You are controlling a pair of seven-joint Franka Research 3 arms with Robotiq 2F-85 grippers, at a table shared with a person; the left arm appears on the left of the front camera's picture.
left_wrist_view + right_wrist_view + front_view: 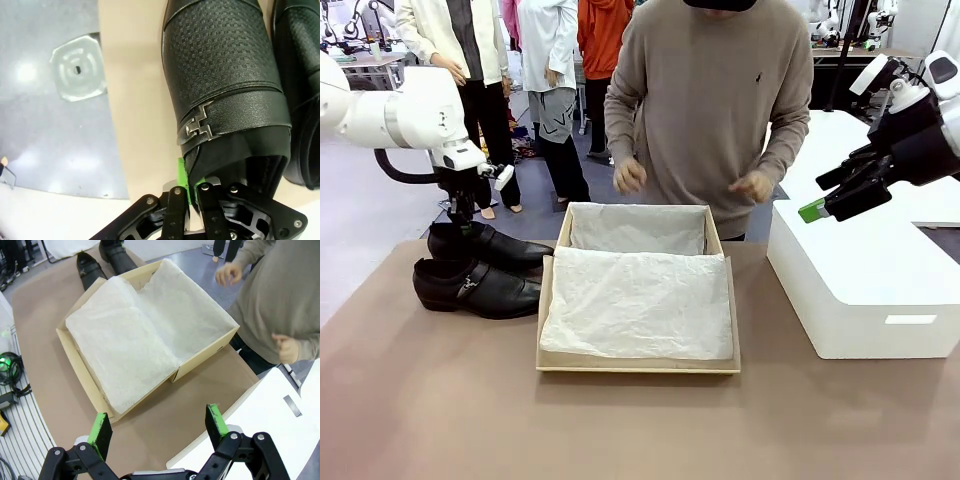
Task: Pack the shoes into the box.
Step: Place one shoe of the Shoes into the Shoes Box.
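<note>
The tan box [549, 318] lies open at the middle of the brown table [440, 410], with crumpled white tissue paper [638, 305] spread over its inside. At the box's 9 o'clock the two black shoes lie side by side, toes pointing toward the box: the near shoe [475, 288] close to the robot and the far shoe [495, 245] just behind it, at its 12 o'clock. The left gripper [461, 222] points straight down at the heel end of the far shoe. In the left wrist view its fingers are pressed together on the thin buckle-side rim of the shoe's opening, a green pad [182, 172] flat against the leather, below the strap and its metal buckle [199, 125]. The shoe's sole is just off the table. The right gripper [820, 207] hangs in the air at the box's 2 o'clock, above a large white block [865, 295] that stands at the box's 3 o'clock. Its jaws are spread wide with nothing between them. A person stands at the table's 12 o'clock, with both hands [753, 186] loosely curled above the far edge of the box.
</note>
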